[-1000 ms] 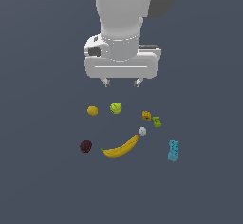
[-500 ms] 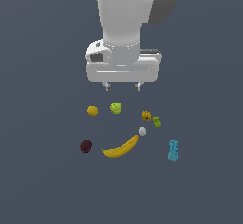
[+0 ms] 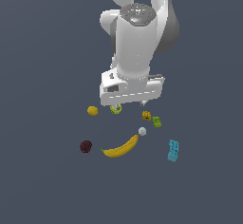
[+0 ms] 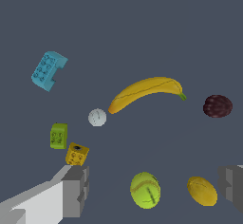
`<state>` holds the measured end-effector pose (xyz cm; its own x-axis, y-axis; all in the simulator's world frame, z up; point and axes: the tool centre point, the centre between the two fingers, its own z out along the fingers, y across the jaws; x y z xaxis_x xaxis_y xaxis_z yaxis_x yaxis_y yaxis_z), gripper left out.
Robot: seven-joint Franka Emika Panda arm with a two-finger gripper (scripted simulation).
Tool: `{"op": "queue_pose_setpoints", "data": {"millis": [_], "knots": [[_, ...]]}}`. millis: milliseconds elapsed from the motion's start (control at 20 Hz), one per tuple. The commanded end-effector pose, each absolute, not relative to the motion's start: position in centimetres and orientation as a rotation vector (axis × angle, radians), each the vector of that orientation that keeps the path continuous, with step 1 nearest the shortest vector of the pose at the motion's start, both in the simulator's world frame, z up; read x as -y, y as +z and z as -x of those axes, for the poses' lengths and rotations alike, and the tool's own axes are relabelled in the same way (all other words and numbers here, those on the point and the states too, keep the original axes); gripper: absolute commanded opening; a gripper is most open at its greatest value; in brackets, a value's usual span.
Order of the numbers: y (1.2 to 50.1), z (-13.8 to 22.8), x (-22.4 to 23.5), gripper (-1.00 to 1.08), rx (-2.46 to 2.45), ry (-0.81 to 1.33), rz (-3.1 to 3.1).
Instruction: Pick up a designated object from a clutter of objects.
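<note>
- Fingers [image 4: 76, 190] spread wide, nothing between them; in the wrist view we see the tennis-like ball and the yellow-orange ball lying in the gap, well below the pads.
- Gripper [image 3: 130, 103] hangs at mid-frame in the exterior view, above the far edge of the clutter; arm [image 3: 137, 42] fills the upper centre.
- Banana [image 3: 121, 147] lies lower centre in the exterior view, the largest item.
- Cyan block [image 3: 173, 150] sits apart, toward the exterior view's right.
- Green tennis-like ball [image 4: 145, 190] half hidden under the gripper in the exterior view.
- Yellow-orange ball [image 3: 92, 110] to the exterior view's left of it.
- Dark maroon ball [image 3: 86, 146] near the banana's stem end.
- Orange block [image 3: 146, 116] and green block [image 3: 156, 121] side by side.
- Small pale grey-white ball [image 3: 142, 131], our target, rests just beside the banana's tip, near the blocks, untouched.
</note>
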<state>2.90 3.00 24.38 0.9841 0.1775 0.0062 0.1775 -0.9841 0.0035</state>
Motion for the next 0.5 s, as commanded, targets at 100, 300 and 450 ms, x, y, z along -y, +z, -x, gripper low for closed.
{"op": "queue_pose_setpoints", "data": {"millis": [100,300,450], "knots": [[19.0,-3.6,-5.2,1.0,-0.515,0.003,-3.085],[14.5,-3.7,-7.1,1.0,-0.714,0.0,-3.044],[11.8,-3.5,-8.4,1.0,-0.833,-0.001,-3.017]]}}
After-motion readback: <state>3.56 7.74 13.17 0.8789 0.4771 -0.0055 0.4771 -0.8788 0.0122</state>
